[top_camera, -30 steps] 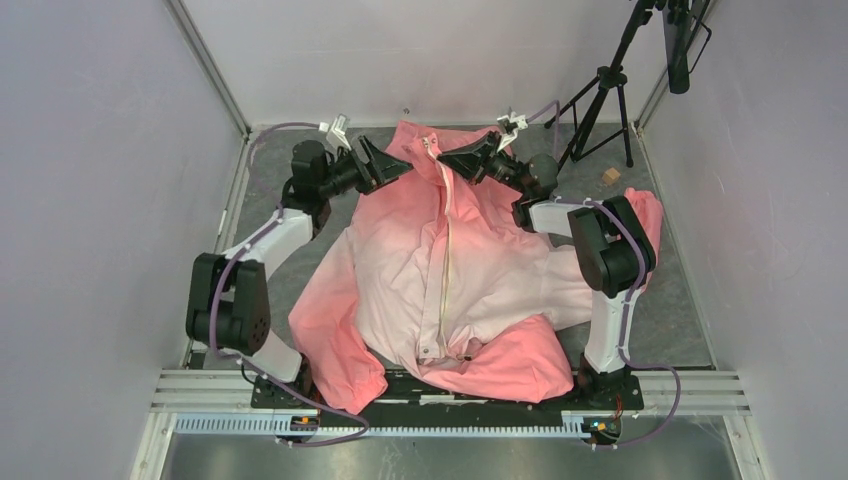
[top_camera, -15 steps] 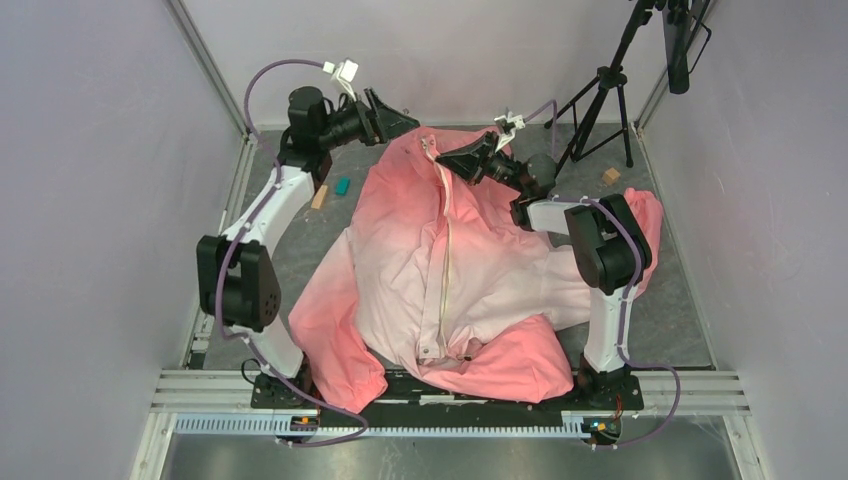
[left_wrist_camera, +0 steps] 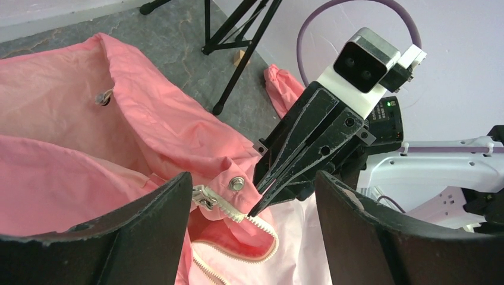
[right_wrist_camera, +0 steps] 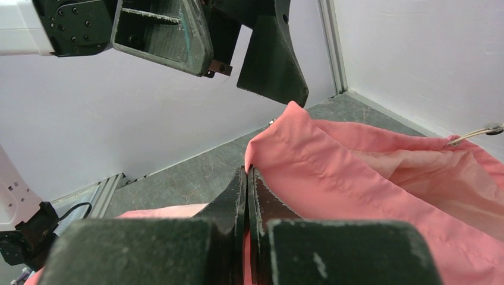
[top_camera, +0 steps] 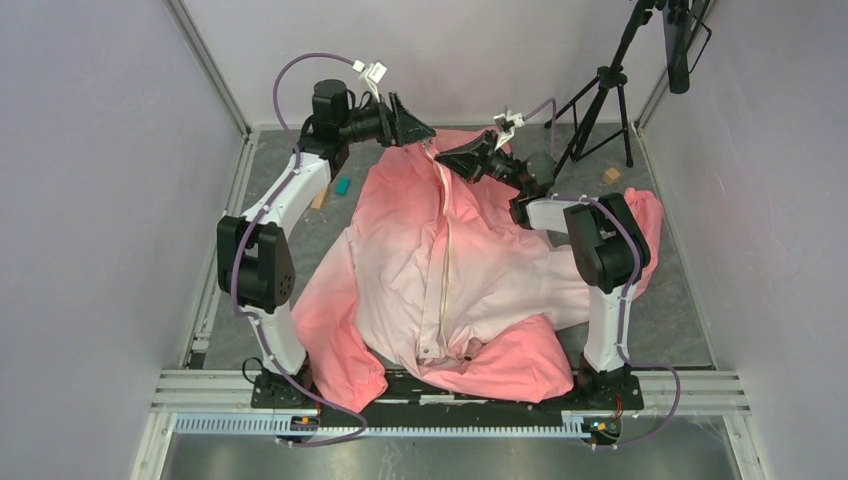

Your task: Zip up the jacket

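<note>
With the jacket (top_camera: 440,270) spread on the surface between the arms and the right gripper (top_camera: 443,157) pinched shut on its hem (right_wrist_camera: 309,148), the wide-open, empty left gripper (top_camera: 427,131) should probably lower squarely onto the zipper (left_wrist_camera: 221,205) end beside it, keeping the fabric taut.

The jacket (top_camera: 400,250) is matt, smooth cloth.

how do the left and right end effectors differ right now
The left end effector is open, fingers wide apart and empty; the right end effector is shut, pinching the hem of the jacket near the zipper bottom. The left sits higher, above the hem; the right comes in lower from the opposite side. Both are black and aimed at the same hem corner.
</note>
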Action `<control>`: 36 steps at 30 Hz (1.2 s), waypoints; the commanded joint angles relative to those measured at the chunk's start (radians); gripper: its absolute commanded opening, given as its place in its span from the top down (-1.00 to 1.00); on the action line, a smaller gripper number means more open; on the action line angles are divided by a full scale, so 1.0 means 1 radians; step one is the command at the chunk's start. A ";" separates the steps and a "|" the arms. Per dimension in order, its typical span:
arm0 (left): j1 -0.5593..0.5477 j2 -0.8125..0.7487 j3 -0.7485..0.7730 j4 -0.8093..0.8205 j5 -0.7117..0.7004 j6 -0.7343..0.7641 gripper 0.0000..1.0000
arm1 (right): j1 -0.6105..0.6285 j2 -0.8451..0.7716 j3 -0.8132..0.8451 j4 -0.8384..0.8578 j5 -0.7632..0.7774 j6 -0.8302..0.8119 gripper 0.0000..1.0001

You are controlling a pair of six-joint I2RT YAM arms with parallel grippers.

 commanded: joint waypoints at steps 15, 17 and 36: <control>-0.025 -0.032 0.042 -0.140 -0.020 0.155 -0.44 | 0.006 0.020 0.053 0.081 -0.011 0.025 0.99; -0.025 -0.049 0.026 -0.140 -0.023 0.153 -0.34 | 0.007 0.022 0.056 0.084 -0.010 0.028 0.99; -0.025 -0.236 -0.193 -0.054 0.011 0.067 -0.46 | 0.006 0.017 0.055 0.090 -0.011 0.036 0.99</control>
